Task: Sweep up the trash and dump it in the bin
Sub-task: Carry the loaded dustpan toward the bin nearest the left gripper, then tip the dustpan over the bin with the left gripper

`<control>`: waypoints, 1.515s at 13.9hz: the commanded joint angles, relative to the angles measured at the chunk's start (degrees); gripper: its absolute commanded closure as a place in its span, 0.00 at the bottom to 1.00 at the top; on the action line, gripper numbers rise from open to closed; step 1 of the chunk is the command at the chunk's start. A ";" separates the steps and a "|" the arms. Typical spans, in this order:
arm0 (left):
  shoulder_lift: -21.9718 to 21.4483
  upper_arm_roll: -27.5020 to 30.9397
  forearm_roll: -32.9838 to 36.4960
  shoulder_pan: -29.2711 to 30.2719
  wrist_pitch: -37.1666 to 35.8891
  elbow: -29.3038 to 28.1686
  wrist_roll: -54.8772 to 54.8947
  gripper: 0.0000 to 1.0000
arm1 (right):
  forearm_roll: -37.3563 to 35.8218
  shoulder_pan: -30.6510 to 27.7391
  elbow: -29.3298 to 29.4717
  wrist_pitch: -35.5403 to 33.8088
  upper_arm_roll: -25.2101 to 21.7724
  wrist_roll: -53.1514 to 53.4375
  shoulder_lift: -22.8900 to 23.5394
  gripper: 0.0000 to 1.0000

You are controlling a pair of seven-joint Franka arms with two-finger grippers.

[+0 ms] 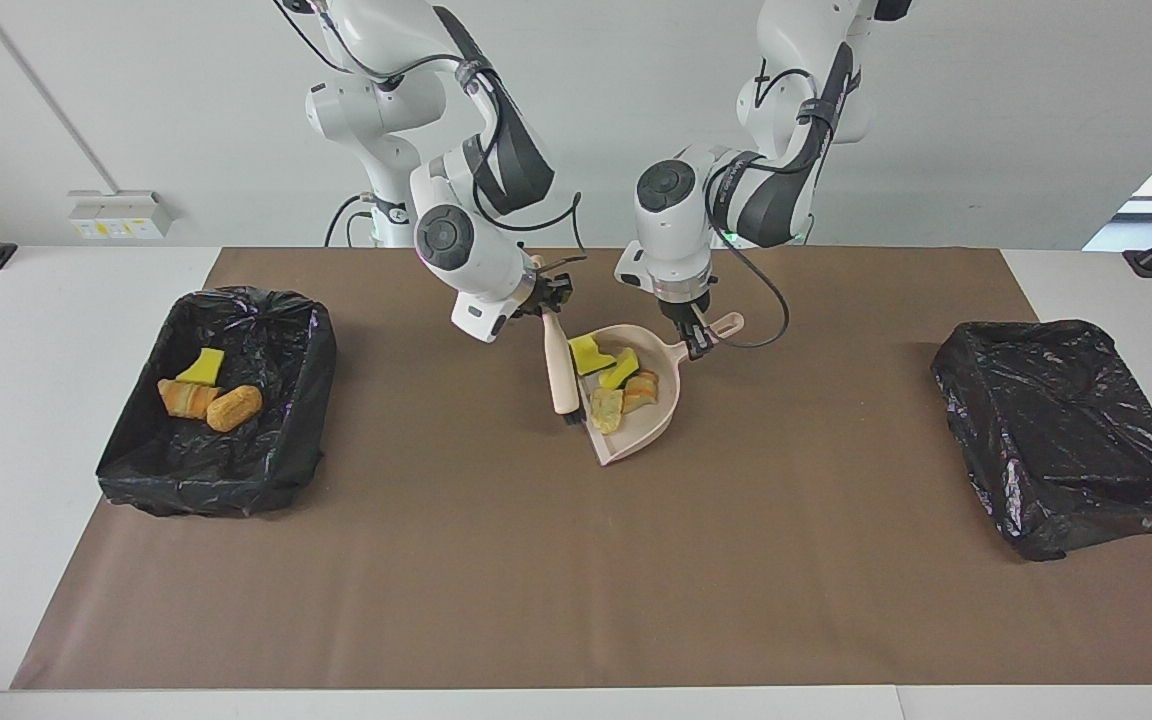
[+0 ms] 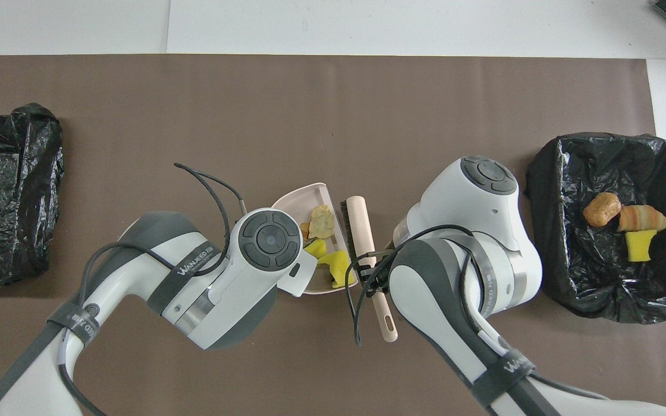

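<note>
A brown mat (image 1: 536,560) covered the middle of a white table. Near its centre a pinkish-beige dustpan (image 1: 648,425) sat with four scraps of trash in it: two yellow sponge pieces (image 1: 589,353) and two tan-orange foam chunks (image 1: 642,388). The left gripper (image 1: 698,335) was clamped on the dustpan's handle, at the end nearer to the robots. The right gripper (image 1: 546,300) was closed around the handle of a small hand brush (image 1: 563,365), whose dark bristles sat at the dustpan's open mouth, on the side toward the right arm's end of the table. In the overhead view the brush (image 2: 362,231) lay alongside the dustpan (image 2: 298,199) and the left arm's wrist covered part of the pan. At the right arm's end of the table a black-lined bin (image 1: 226,470) held three more scraps (image 1: 206,395), one yellow and two tan-orange. A second black-lined bin (image 1: 1066,440) stood at the left arm's end, well apart from the dustpan
</note>
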 commanded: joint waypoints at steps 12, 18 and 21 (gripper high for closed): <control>-10.35 0.42 -7.77 19.87 1.37 -1.57 36.60 1.00 | -12.56 1.15 -0.22 -6.96 1.15 20.12 -6.06 1.00; -7.21 1.91 -14.37 39.56 -3.55 10.27 63.08 1.00 | -8.30 9.74 -0.40 -0.46 2.82 30.92 -6.07 1.00; -2.11 1.91 -14.91 48.18 -7.24 19.58 67.49 1.00 | -8.65 13.70 -2.85 0.95 2.82 31.99 -6.33 1.00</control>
